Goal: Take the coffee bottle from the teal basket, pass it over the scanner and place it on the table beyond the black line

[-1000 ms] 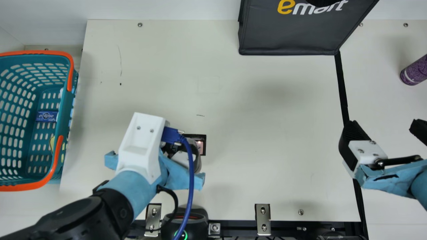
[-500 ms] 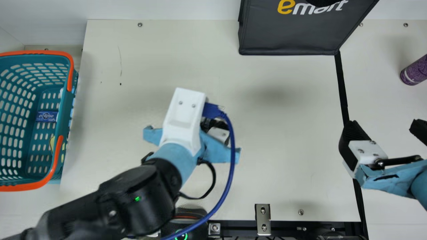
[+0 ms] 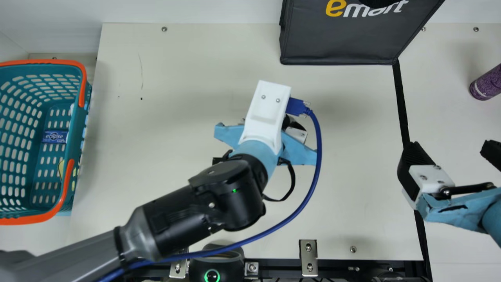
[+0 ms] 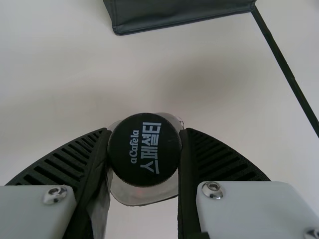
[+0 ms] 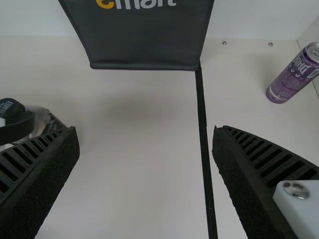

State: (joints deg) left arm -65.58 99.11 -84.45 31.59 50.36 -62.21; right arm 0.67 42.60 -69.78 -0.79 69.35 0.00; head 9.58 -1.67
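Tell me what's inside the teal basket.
The teal basket holds a blue packet, plus slivers of something yellow and something white. The basket's right side in the main view hides the rest, so I can't identify those two.

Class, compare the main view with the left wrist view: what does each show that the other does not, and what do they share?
Main view: the teal basket with a blue packet inside, the purple can beyond the black line, the open right tool, and a black device with a green ring.

Left wrist view: the printed top of the coffee bottle's cap, between the left tool's ribbed fingers.

Both: the cream table, the black line, the dark bag and the left tool.
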